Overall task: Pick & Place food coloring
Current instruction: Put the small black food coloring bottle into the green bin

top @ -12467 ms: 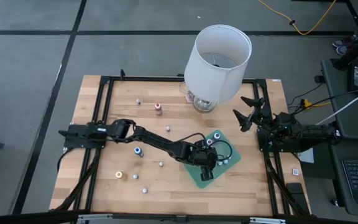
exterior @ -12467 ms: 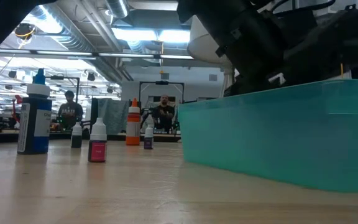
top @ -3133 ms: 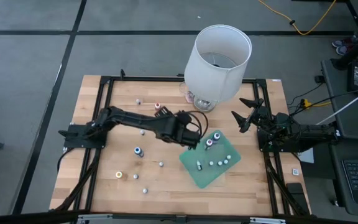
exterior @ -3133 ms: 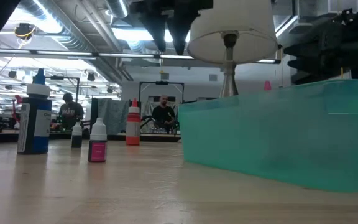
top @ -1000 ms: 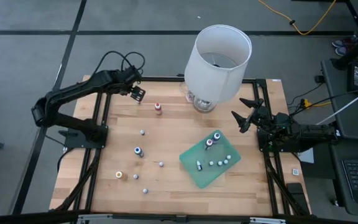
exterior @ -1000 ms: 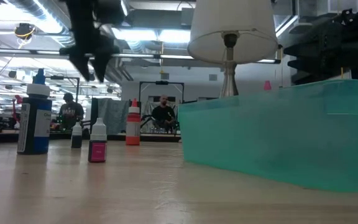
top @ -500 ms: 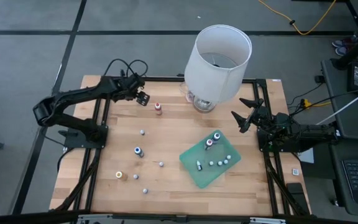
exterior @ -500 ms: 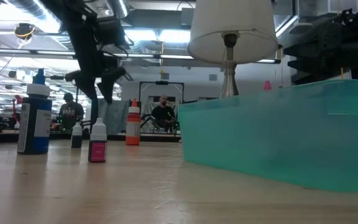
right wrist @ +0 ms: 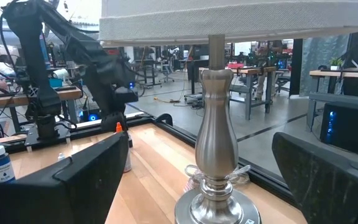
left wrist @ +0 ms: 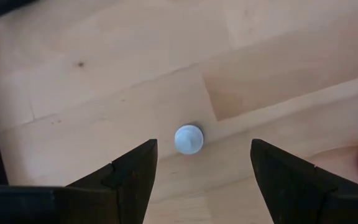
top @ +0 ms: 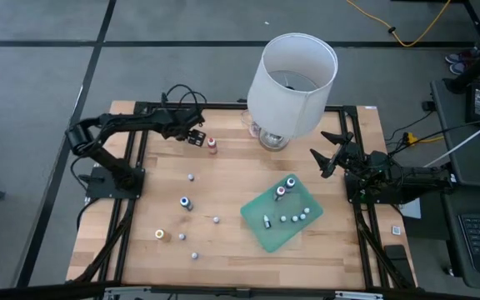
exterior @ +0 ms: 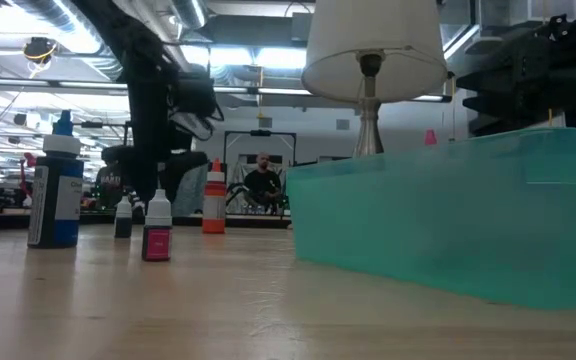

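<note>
Left hand (top: 192, 136) of mine hangs partly open and empty over the white-capped food coloring bottle (left wrist: 188, 139) at the table's (top: 232, 258) far left corner, fingers either side to close on it. Just beside stands an orange-topped bottle (top: 212, 146); lamp (top: 290, 79) further along; right hand (top: 327, 158) waits open.

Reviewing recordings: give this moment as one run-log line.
left end effector: open, above white-capped bottle | right end effector: open, idle by lamp | bin: bottles placed
</note>
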`<state>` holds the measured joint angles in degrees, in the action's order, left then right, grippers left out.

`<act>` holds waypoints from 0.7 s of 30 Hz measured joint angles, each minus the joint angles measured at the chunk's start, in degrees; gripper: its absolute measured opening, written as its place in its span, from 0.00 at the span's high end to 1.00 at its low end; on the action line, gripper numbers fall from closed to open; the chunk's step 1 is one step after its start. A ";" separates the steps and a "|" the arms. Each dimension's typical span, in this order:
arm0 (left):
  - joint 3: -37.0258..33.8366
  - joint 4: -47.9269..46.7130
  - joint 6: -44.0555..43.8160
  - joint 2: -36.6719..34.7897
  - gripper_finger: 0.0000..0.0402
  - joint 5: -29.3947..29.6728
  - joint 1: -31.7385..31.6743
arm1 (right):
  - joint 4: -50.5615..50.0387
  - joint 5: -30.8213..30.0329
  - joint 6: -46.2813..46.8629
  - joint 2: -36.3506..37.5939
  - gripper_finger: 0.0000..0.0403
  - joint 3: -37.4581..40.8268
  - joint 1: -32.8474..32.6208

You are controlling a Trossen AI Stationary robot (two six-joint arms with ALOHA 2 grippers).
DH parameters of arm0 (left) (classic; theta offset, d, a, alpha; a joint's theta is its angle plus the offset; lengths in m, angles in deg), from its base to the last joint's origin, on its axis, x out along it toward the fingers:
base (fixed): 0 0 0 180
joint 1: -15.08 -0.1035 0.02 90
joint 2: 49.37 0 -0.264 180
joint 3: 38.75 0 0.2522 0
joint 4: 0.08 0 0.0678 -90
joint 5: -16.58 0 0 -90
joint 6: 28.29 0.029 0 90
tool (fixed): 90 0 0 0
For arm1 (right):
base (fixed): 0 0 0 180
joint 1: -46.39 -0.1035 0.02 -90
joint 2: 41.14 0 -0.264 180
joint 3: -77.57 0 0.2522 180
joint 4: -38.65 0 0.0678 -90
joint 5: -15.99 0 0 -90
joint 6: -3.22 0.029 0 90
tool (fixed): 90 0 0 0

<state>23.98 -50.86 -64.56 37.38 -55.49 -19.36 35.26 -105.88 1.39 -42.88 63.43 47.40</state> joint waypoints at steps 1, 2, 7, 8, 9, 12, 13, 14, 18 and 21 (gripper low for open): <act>0.00 0.00 0.00 0.55 0.38 -0.02 0.00 | 0.00 0.01 0.00 0.00 0.02 0.00 0.00; -0.02 0.00 0.22 0.93 0.37 -0.02 0.00 | 0.00 0.00 0.00 0.00 0.02 0.00 -0.01; -0.02 0.38 3.60 1.24 0.37 0.37 -0.80 | 0.00 0.02 0.00 0.00 0.02 -0.01 0.00; -0.02 0.72 3.84 1.24 0.37 0.36 -0.95 | 0.01 0.01 0.00 0.00 0.02 0.00 0.00; -0.02 1.05 3.90 1.24 0.38 0.35 -1.09 | 0.02 0.02 0.00 0.00 0.02 -0.01 -0.01; -0.01 2.26 4.58 1.24 0.38 0.27 -1.64 | 0.01 0.00 0.00 0.00 0.02 -0.01 -0.01; 0.00 2.81 4.94 1.24 0.38 -0.03 -1.79 | 0.02 0.00 0.00 0.00 0.02 -0.01 0.00; 0.00 2.99 4.98 1.24 0.38 -0.22 -1.83 | 0.02 0.00 0.00 0.00 0.02 -0.01 -0.01; 0.00 2.91 4.95 1.32 0.38 -1.46 -2.20 | 0.02 0.00 0.00 0.00 0.02 0.00 -0.01; -0.01 2.53 4.20 1.48 0.39 -1.51 -2.20 | 0.02 0.00 0.00 0.00 0.02 0.00 0.00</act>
<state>23.97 -48.33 -60.35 38.86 -57.00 -21.57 35.28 -105.88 1.39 -42.88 63.43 47.40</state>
